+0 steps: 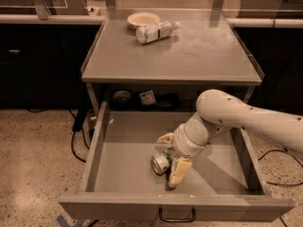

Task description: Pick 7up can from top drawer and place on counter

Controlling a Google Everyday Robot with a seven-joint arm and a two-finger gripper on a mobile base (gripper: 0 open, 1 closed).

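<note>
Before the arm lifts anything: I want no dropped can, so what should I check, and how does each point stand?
1. top drawer pulled open: ok.
2. 7up can in reach, lying on its side on the drawer floor: ok.
3. gripper down at the can, fingers open on either side of it: ok.
4. Firm grip on the can: not ok, not yet closed.
5. Bare area on the counter, in front of the bottle and the bowl: ok.

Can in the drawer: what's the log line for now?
gripper: low in drawer, jaws open | can: lying by gripper | counter: no can yet
</note>
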